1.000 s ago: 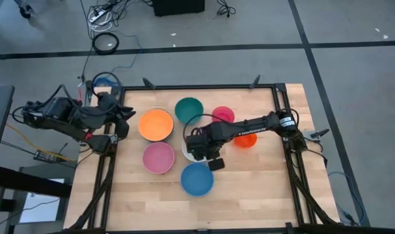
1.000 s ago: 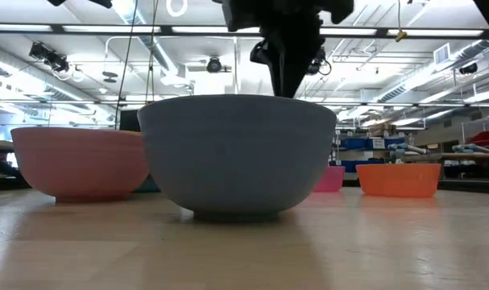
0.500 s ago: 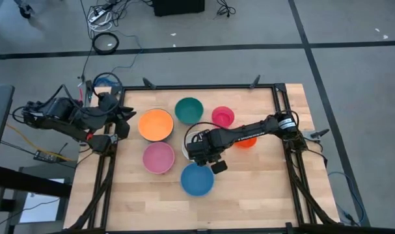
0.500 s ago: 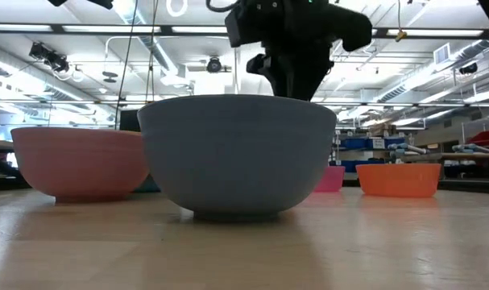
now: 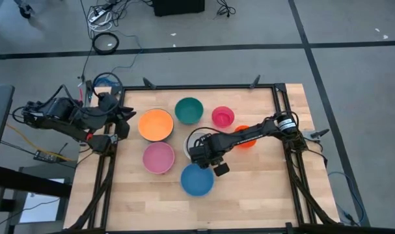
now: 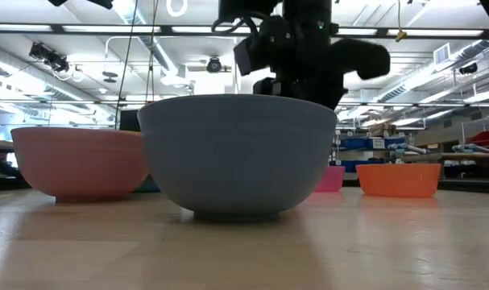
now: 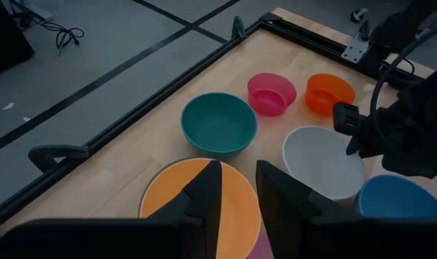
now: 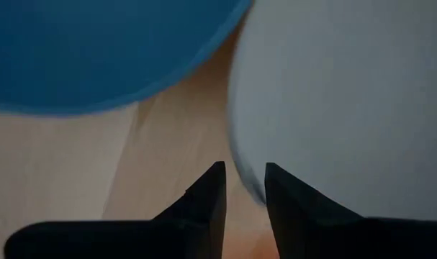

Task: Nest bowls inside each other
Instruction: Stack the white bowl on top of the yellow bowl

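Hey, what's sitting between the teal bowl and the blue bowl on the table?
The white bowl sits between the teal bowl and the blue bowl, with the right hand over its near rim, as the high view shows.

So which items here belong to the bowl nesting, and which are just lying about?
Job:
orange bowl
teal bowl
magenta bowl
red-orange bowl
pink bowl
white bowl
blue bowl

Lying about:
cable coil
power strip
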Controlling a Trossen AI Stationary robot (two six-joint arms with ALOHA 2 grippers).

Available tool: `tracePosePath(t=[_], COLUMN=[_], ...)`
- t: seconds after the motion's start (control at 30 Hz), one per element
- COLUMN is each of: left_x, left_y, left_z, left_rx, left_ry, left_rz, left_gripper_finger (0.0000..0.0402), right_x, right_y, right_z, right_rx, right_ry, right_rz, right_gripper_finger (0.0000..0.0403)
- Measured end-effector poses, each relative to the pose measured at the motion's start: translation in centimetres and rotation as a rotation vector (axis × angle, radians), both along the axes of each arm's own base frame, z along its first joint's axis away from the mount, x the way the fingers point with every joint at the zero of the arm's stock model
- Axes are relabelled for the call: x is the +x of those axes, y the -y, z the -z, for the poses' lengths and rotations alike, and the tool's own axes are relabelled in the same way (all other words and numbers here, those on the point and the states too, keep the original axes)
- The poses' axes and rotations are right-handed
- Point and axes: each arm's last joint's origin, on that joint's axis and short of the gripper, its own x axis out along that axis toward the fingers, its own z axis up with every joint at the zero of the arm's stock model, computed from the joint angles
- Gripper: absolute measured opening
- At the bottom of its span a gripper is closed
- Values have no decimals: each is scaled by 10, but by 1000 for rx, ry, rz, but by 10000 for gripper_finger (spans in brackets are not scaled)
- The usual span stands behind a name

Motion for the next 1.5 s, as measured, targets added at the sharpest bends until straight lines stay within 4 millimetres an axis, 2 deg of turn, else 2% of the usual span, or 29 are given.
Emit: tracePosePath(t=[0.23, 0.4, 0.6, 0.7, 0.87, 1.0, 1.07, 1.23, 1.5], left_x=[0, 0, 0, 0, 0, 0, 0, 0, 1], left_y=[0, 0, 0, 0, 0, 0, 0, 0, -1], left_z=[0, 0, 0, 0, 0, 0, 0, 0, -1], left_rx=[-1, -2, -2, -2, -1, 3, 8, 11, 30], left_ry=[1, 1, 2, 2, 2, 2, 4, 4, 7], left_rz=[-1, -1, -2, -2, -2, -5, -10, -13, -13], left_gripper_finger=[97, 97, 97, 97, 97, 97, 97, 97, 97], right_x=[1, -3, -11, -15, -13, 1, 11, 34, 67], right_y=[3, 10, 10, 5, 1, 7, 14, 40, 76], right_z=[16, 22, 17, -1, -53, -95, -109, -118, -106], right_rx=[-60, -69, -114, -142, -102, -19, 47, 166, 314], right_ry=[48, 1, -41, 6, 264, 595, 747, 952, 1159], right_rz=[7, 12, 30, 20, 53, 86, 92, 107, 146], right_gripper_finger=[76, 9, 2, 1, 1, 0, 0, 0, 0])
